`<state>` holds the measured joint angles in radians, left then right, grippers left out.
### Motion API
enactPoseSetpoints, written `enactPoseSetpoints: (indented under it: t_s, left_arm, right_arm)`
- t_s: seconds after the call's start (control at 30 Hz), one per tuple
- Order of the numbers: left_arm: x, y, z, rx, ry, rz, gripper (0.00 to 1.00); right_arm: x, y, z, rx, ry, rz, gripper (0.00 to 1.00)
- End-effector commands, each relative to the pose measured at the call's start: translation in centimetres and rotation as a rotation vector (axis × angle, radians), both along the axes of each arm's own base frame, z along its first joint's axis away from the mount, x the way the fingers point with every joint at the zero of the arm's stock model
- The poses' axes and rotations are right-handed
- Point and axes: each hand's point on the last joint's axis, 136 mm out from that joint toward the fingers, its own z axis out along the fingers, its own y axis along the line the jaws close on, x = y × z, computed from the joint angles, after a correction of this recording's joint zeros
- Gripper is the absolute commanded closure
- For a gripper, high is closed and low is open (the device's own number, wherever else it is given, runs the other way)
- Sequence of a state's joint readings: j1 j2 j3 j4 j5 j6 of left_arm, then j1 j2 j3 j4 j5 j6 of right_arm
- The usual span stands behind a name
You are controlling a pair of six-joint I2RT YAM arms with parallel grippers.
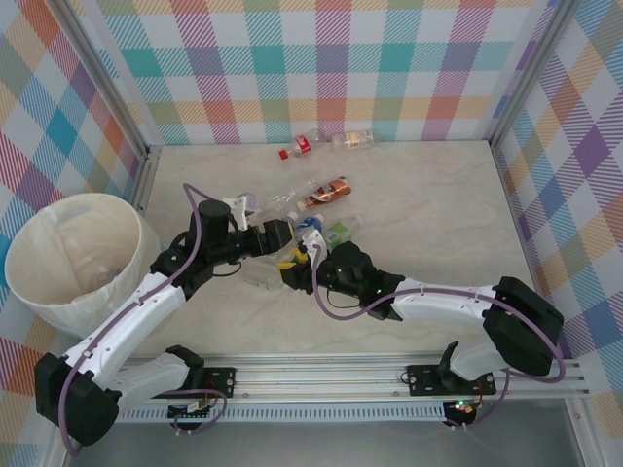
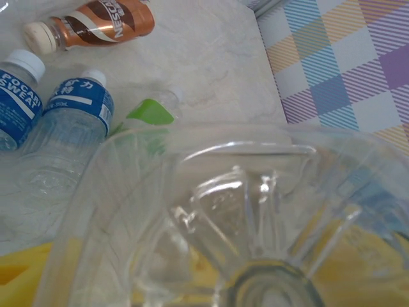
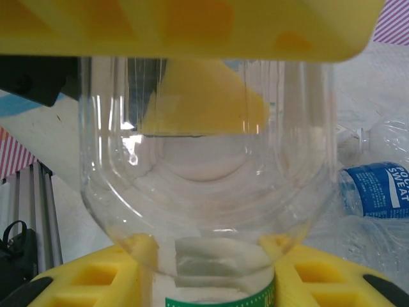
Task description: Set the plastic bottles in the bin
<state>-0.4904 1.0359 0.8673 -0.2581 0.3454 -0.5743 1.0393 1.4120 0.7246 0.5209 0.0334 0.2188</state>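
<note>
A clear plastic bottle (image 3: 204, 160) with a green label hangs between both arms. My right gripper (image 3: 208, 275) is shut on its neck, yellow pads (image 3: 96, 281) on either side. My left gripper (image 2: 198, 272) straddles the bottle's base (image 2: 243, 211); whether its fingers (image 3: 192, 25) press it is unclear. The grippers meet mid-table, left gripper (image 1: 282, 245) facing right gripper (image 1: 304, 265). Loose bottles lie beyond: a brown one (image 1: 326, 191), a blue-labelled one (image 1: 310, 226), a green-labelled one (image 1: 339, 233), a red-capped one (image 1: 304, 146) and a clear one (image 1: 353, 140). The cream bin (image 1: 58, 311) stands at the left.
Plaid walls (image 1: 331, 68) close the table at the back and sides, with metal posts (image 1: 146, 175) at the corners. An aluminium rail (image 1: 341, 375) runs along the near edge. Two blue-labelled bottles (image 2: 77, 105) lie close to the left gripper.
</note>
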Motion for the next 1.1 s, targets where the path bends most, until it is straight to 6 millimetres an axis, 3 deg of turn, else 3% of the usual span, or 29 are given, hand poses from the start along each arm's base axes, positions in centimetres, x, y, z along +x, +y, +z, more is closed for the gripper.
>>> enactPoseSetpoints:
  t_s: [0.0, 0.17, 0.43, 0.63, 0.8, 0.93, 1.07]
  left_arm:
    - [0.1, -0.2, 0.6, 0.006, -0.045, 0.000, 0.22]
    - [-0.2, -0.7, 1.1, -0.019, -0.049, -0.032, 0.38]
    - [0.0, -1.1, 1.7, -0.042, -0.073, -0.045, 0.46]
    - [0.3, -0.5, 2.4, -0.030, -0.096, -0.014, 0.48]
    - [0.1, 0.9, 3.7, 0.051, -0.147, 0.021, 0.49]
    - [-0.2, 2.7, 6.1, 0.142, -0.208, 0.053, 0.52]
    - [-0.3, 4.0, 9.0, 0.180, -0.277, 0.094, 0.53]
  right_arm:
    - [-1.3, 1.4, 2.3, 0.051, -0.002, 0.081, 0.78]
    - [-1.5, 1.4, 2.4, 0.039, 0.021, 0.087, 0.68]
    - [-1.8, 1.0, 2.7, 0.019, 0.018, 0.094, 0.49]
    - [-2.3, 0.0, 3.7, 0.017, -0.006, 0.093, 0.21]
    - [-0.7, -3.0, 4.9, 0.023, -0.041, -0.069, 0.00]
    - [2.0, -6.9, 4.5, 0.009, -0.026, -0.327, 0.00]
    - [2.9, -9.4, 3.7, 0.057, -0.003, -0.465, 0.00]
